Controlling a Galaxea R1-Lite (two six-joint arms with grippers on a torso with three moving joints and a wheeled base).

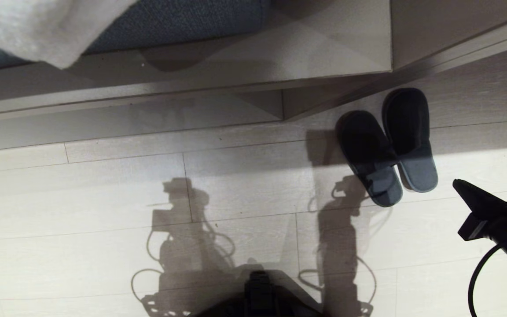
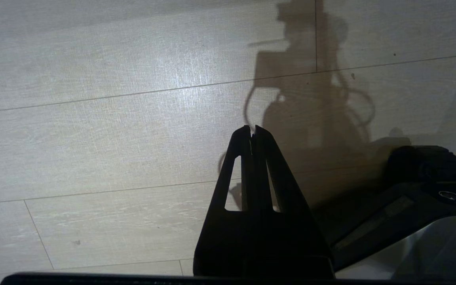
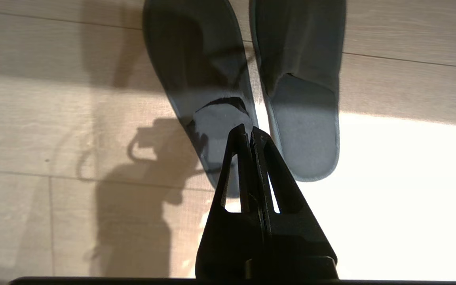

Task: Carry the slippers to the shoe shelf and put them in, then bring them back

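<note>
Presently on view, largest first: floor (image 1: pixel 104 198) of pale wood-look planks, half in hard light, crossed by the robot's shadow. Built-in unit (image 1: pixel 332 39), beige-grey, along the far edge; beneath it a low recess with a vertical divider, whether this is the shoe shelf cannot be told. Bedding, white over blue (image 1: pixel 38 26), far left corner. The slippers (image 1: pixel 387 145), dark grey pair, side by side and touching along their inner edges, flat on the floor just before the unit's corner, heels toward the robot. Right gripper (image 3: pixel 249 132), jaws together with nothing between them, hanging above the heel ends of the pair, over the gap between the two; at the right edge of the head view it stands near but apart from them. Left gripper (image 2: pixel 251 130), jaws together, idle over bare floor. Handling note: jaws must part before descent; judged best to straddle both inner edges where they meet, so one pinch lifts the pair.
</note>
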